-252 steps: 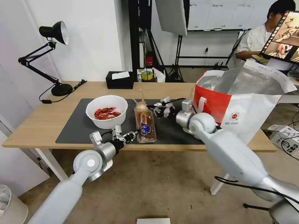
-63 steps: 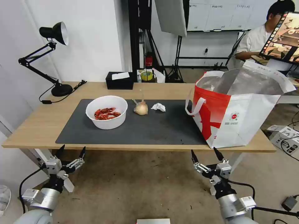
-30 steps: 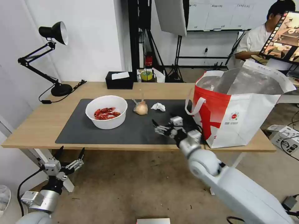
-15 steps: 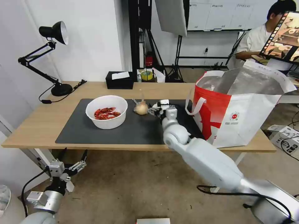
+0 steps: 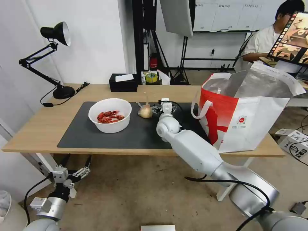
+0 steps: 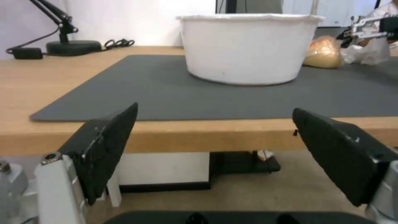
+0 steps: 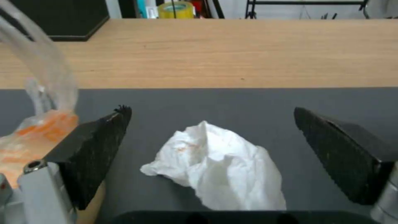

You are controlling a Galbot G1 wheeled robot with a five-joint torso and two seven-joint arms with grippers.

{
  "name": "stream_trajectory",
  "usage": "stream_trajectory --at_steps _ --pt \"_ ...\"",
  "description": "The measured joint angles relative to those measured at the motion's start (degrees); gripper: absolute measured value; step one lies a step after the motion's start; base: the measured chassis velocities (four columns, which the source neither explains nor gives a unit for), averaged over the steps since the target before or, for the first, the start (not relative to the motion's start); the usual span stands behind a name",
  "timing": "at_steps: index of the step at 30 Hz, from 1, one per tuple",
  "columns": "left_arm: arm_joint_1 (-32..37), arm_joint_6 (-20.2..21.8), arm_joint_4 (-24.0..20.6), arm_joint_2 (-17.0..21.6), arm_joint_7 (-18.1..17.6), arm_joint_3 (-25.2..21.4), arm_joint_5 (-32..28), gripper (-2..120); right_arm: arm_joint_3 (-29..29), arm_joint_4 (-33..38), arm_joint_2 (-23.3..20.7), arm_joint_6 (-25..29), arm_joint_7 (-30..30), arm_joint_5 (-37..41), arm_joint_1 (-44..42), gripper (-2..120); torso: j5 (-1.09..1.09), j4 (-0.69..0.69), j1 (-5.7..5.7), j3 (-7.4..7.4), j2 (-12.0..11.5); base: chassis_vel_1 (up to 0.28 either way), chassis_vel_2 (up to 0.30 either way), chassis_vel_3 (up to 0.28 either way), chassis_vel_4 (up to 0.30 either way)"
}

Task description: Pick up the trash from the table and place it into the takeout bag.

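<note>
Right claw is spread wide over the dark mat, its two black fingers standing either side of the tissue, which lies straight ahead between them and just below. The crumpled tissue has no clear long axis; it sits as a low heap, a little broader toward the claw. Close on one side is the knotted plastic bag, nearly touching that finger, so closing there risks catching it too. On the other side the mat is bare, and the bench beyond is open wood. In the head view the takeout bag stands upright just to the right of the claw, mouth open. Left claw hangs wide apart below the bench's front edge, well away, facing the bowl.
</note>
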Motion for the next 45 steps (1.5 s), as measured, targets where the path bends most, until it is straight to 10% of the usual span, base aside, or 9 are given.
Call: stream_trajectory --at_steps 38,45 --pt "-0.47 0.57 -0.92 0.33 -0.15 1.66 0.94 100 -0.74 1.73 -2.58 -4.34 -1.72 3.85 -0.48 99 0.01 0.01 -0.01 0.0 0.0 0.0 0.0 0.0 0.0" --pt "-0.5 0.57 -0.98 0.22 -0.22 2.02 1.16 100 -0.75 2.26 -2.95 -4.34 -1.98 3.85 -1.19 77 0.01 0.01 0.0 0.0 0.0 0.0 0.0 0.0 0.0"
